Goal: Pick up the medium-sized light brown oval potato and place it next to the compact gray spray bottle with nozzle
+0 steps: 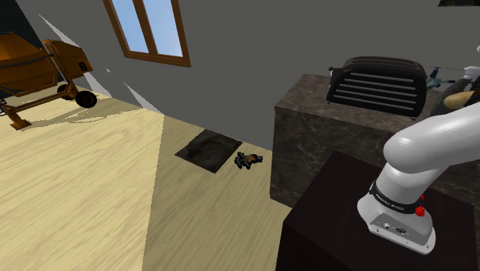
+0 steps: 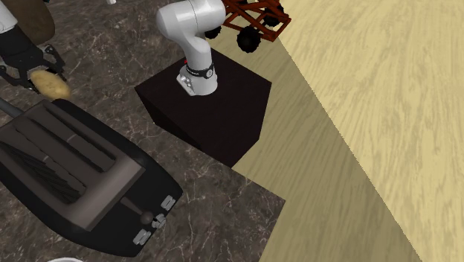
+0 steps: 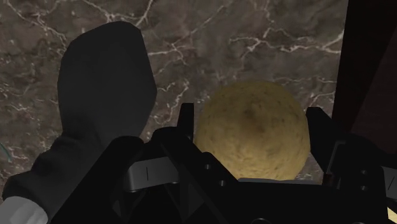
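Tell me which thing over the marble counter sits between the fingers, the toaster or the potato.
The potato: tan and round, clasped between the black fingers. The toaster is black and slotted, with nothing gripping it.

I am looking at a dark brown marbled counter, veined in white, which is carrying the toaster. A black toaster with two long slots is sitting flat on its top, with bare counter showing all around it in the second exterior view. Behind the toaster, what looks like a small grey bottle is standing on the same top.
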{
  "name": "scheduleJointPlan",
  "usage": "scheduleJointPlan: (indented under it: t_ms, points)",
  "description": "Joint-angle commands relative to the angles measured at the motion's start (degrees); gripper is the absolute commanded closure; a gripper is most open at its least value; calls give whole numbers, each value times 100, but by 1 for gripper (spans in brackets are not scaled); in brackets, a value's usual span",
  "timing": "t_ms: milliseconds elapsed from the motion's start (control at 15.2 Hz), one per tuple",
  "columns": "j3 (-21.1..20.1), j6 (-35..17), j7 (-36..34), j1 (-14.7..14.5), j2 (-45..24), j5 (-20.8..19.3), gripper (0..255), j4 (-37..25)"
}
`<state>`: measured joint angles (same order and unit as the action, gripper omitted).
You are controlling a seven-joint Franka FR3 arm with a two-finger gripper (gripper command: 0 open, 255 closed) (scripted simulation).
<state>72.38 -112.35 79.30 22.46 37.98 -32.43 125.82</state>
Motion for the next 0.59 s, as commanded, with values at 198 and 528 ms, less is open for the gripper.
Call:
scheduleJointPlan:
  t_ms: [198, 528]
  points:
    - [312, -367, -15, -112, -34, -131, 255, 239]
    - [673, -732, -40, -288, -86, -261, 255, 436]
